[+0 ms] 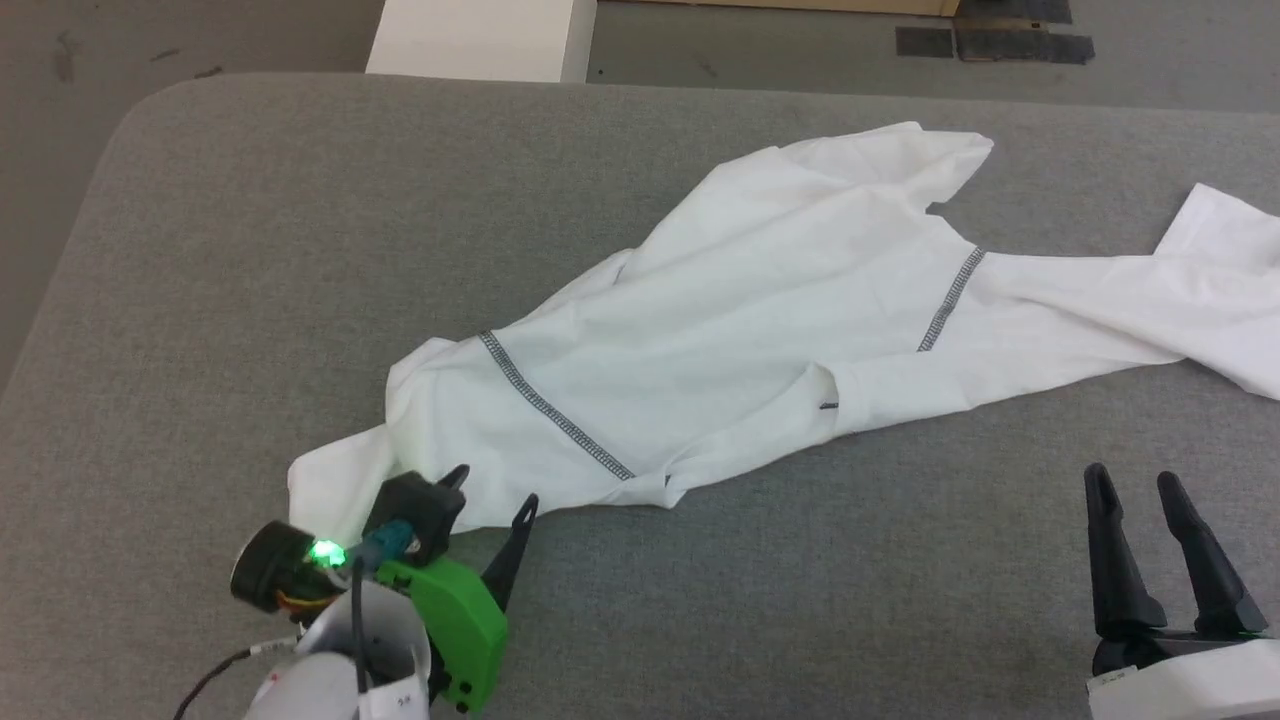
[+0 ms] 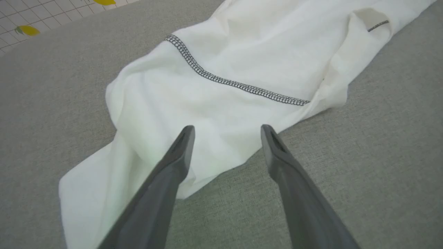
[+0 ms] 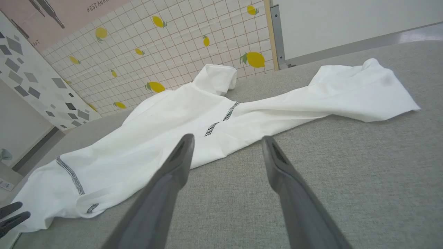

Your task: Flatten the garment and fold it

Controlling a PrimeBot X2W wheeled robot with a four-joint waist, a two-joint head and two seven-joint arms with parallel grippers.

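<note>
**Garment (image 1: 750, 300) lies rumpled and unfolded on grey bench**

It stretches diagonally across the bench (image 1: 250, 250), dark grey seam stitching (image 1: 555, 410) facing up and one sleeve (image 1: 1150, 300) trailing to the right. The left end effector (image 1: 490, 495) is at the garment's near-left end, released, its fingers spread with nothing between them. I cannot tell whether they touch the cloth. The right end effector (image 1: 1135, 490) is also released, over bare bench well apart from the garment. A white box (image 1: 480, 40) stands beyond the far edge.
</note>
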